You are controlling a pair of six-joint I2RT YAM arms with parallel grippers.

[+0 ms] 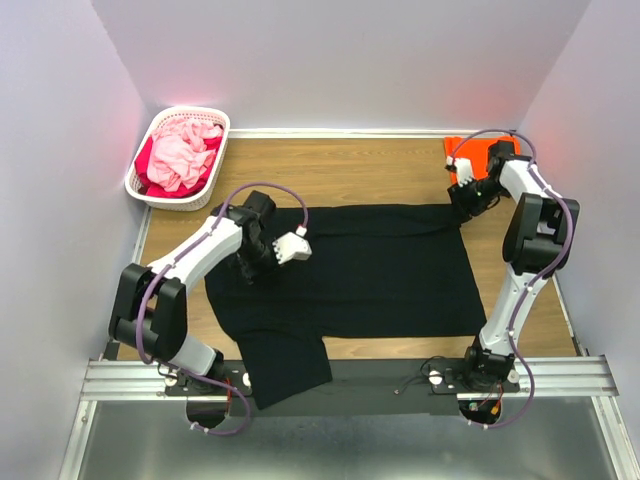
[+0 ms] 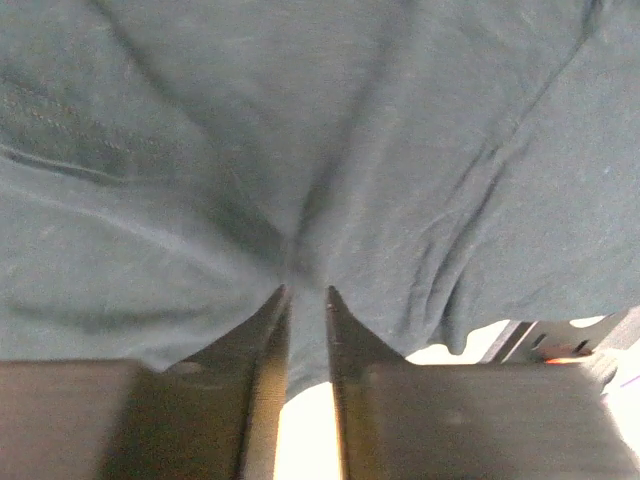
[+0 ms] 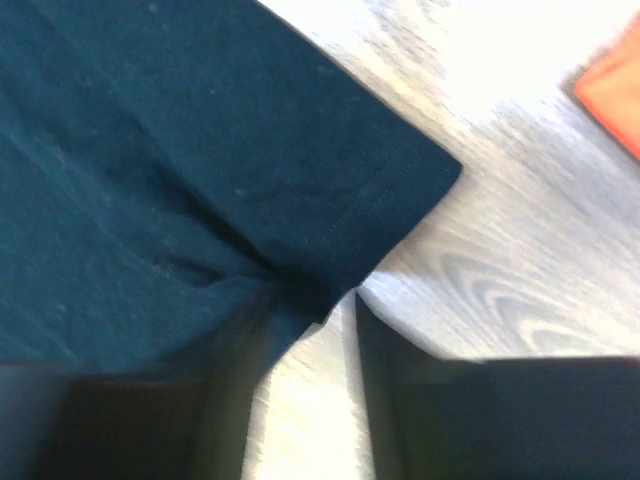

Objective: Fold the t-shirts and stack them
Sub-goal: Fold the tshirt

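T-shirt [image 1: 380, 270] (black) stretches left-to-right — left gripper [image 2: 307, 292] and right gripper [image 3: 335, 312] jaws slightly parted.

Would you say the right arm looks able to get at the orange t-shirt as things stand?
Probably yes. The orange t-shirt lies in the far right corner, close beside the right gripper, with only bare table between them. Its jaws are at the black t-shirt's corner and look open.

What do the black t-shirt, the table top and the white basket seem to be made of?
The black t-shirt: soft matte knit cloth, probably cotton; it wrinkles, hem stitched. The table top: wood or wood-look laminate, pale grain lines. The basket: white plastic, likely; moulded lattice wall.
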